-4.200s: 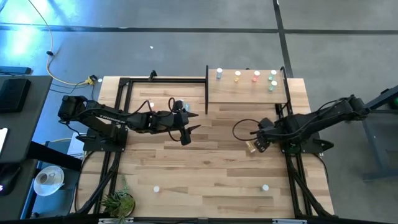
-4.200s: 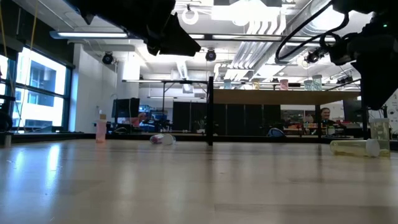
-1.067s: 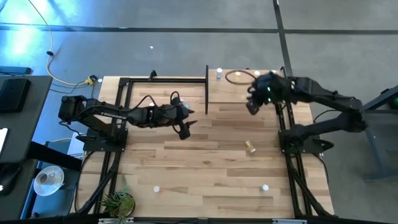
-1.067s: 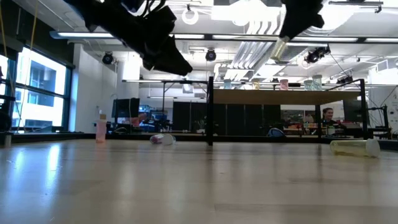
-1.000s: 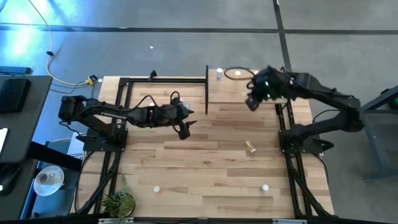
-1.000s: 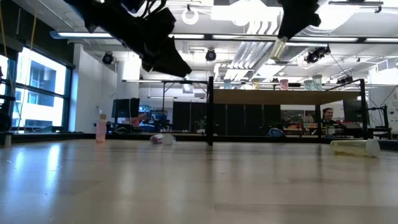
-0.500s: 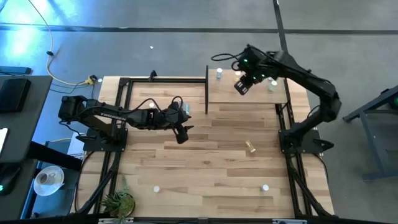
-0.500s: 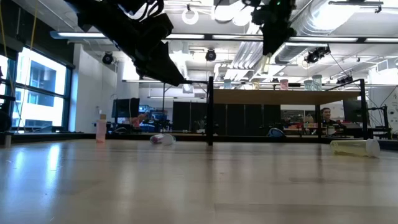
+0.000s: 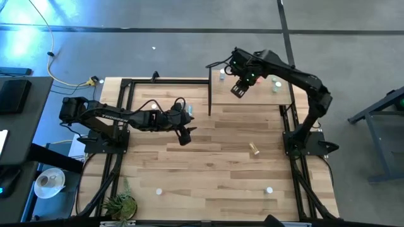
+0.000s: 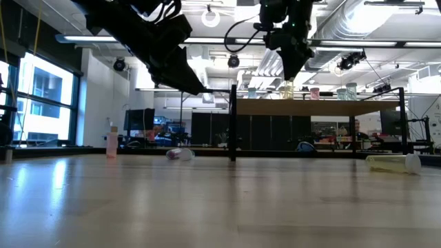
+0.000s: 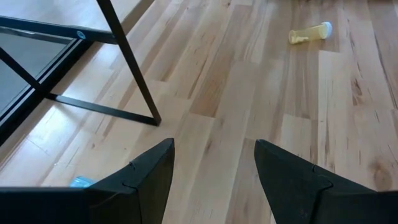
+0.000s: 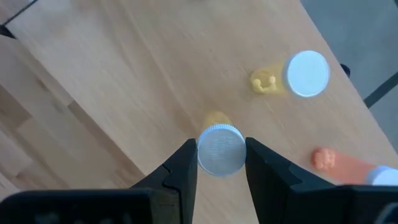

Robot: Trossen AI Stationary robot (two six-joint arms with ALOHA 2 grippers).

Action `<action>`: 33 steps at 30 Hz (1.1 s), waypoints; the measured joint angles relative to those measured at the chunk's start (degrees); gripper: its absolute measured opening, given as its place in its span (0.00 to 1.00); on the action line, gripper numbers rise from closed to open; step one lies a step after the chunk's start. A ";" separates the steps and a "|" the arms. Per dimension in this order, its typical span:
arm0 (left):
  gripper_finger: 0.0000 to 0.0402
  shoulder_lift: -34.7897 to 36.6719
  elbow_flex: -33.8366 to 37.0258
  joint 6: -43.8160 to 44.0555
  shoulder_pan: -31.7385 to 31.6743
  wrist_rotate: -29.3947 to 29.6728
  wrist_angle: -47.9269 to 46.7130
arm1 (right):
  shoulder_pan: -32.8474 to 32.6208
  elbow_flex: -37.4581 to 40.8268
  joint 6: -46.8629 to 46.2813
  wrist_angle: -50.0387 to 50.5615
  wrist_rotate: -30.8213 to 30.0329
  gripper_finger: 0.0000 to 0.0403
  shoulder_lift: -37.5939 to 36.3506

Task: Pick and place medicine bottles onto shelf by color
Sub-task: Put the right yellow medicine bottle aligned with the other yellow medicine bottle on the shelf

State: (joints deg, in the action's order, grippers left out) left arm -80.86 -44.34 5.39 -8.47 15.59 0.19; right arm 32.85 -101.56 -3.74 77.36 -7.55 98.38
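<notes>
A striped plank table [image 9: 208, 170] carries a smooth pale-wood shelf [image 9: 249, 96] at its far right. No writing is readable. The right gripper [image 12: 221, 163] hangs over the shelf, clamped on a ribbed white-capped yellow bottle [image 12: 220, 148]. The left gripper [image 11: 211, 168], spread wide and empty, hovers mid-table. Another yellow bottle [image 9: 254, 149] lies sideways nearer.

bottles [image 9: 222, 75] on shelf [image 9: 252, 96], several [image 9: 255, 149] on table [image 9: 208, 176]
</notes>
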 joint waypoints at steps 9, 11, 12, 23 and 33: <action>0.53 0.00 0.00 0.00 0.00 0.00 0.02 | 1.69 0.00 0.17 0.30 4.72 0.26 0.36; 0.53 0.00 0.00 0.00 0.00 0.00 0.02 | 1.69 0.00 0.27 0.35 4.79 0.26 0.37; 0.53 0.00 0.00 0.00 0.00 0.00 0.02 | 1.67 0.00 0.35 0.39 5.09 0.26 0.36; 0.53 0.00 0.00 -0.01 0.00 0.00 0.03 | 1.67 0.00 0.17 0.81 6.20 0.26 0.36; 0.53 0.00 0.00 -0.01 -0.01 0.00 0.02 | 1.67 2.00 -0.29 -0.49 4.55 0.26 0.12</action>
State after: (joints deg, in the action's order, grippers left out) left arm -80.86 -44.34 5.38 -8.48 15.59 0.21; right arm 34.52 -99.56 -4.03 76.87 -3.00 98.49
